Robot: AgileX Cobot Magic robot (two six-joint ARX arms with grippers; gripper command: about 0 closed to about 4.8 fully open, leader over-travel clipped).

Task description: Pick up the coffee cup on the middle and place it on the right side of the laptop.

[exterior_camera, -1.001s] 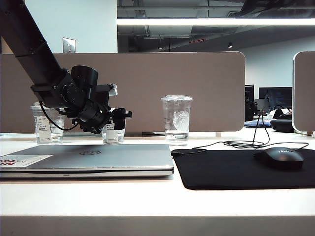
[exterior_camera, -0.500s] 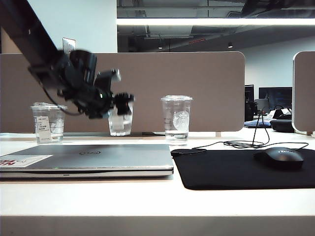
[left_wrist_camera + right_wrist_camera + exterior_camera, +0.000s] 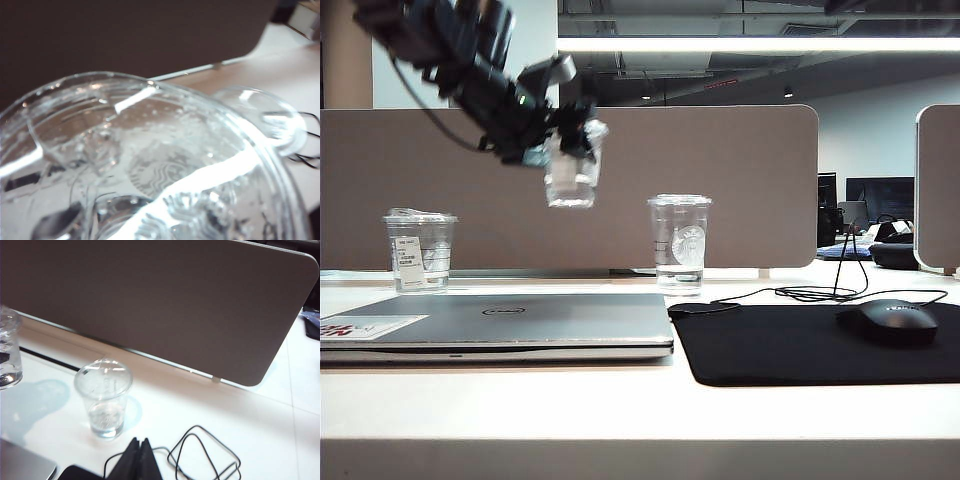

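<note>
Above laptop [image 3: 500,322], left claw [image 3: 565,140] holds coffee cup [image 3: 570,170] near-upright.

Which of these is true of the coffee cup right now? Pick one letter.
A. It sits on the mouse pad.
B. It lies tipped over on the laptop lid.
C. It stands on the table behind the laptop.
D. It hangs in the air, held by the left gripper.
D: the left gripper grips the coffee cup high above the closed laptop, clear of the table.
</note>
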